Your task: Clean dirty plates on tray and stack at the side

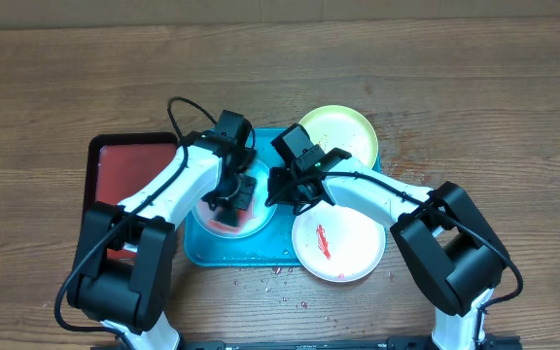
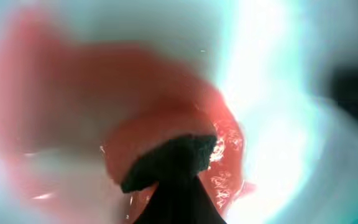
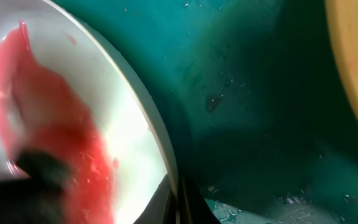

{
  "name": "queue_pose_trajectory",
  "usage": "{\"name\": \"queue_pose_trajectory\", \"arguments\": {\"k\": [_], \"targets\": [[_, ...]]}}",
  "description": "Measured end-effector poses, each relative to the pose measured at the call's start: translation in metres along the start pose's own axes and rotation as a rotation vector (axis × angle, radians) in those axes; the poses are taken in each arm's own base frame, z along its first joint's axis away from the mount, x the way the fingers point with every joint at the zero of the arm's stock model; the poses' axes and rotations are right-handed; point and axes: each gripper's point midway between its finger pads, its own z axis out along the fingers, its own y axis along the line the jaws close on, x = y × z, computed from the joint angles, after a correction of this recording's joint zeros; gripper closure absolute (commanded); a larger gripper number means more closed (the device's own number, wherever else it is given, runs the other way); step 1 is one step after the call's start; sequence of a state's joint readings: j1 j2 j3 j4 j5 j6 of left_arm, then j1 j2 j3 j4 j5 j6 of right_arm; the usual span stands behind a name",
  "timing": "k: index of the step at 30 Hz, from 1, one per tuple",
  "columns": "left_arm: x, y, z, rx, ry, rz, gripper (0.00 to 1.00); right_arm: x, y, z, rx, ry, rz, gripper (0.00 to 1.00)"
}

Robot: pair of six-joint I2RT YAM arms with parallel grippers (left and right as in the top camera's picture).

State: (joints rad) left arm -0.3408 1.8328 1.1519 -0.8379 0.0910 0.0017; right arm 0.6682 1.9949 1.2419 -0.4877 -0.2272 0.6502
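Observation:
The light blue plate (image 1: 224, 224) lies on the left part of the turquoise tray (image 1: 198, 250), smeared with red sauce. My left gripper (image 1: 237, 194) is over it, shut on a dark sponge (image 2: 174, 154) that presses into the sauce. My right gripper (image 1: 278, 191) is shut on this plate's right rim (image 3: 166, 155), one finger on each side. The white plate (image 1: 350, 255), with a red smear, lies at the tray's front right corner, partly over its edge. The yellow-green plate (image 1: 342, 130) lies at the tray's back right corner.
A smaller dark red tray (image 1: 124, 167) lies left of the turquoise one, under my left arm. Small red specks (image 1: 272, 278) dot the wooden table in front of the tray. The tray floor (image 3: 247, 93) is wet.

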Motion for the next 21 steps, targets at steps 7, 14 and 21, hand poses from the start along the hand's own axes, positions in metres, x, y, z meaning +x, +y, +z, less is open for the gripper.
{"name": "queue_pose_trajectory", "arguments": {"k": [7,14,21], "targets": [[-0.004,-0.038,-0.010,0.274,-0.018,0.029,0.96,0.000,0.000,0.000,0.000,0.002,0.001,0.96],[-0.061,0.031,-0.081,0.262,-0.194,-0.137,0.96,0.001,0.000,0.000,0.000,0.004,0.002,0.96],[-0.073,0.108,-0.141,0.098,-0.281,-0.347,0.96,0.005,-0.009,-0.012,0.095,0.036,-0.045,0.96]]}}
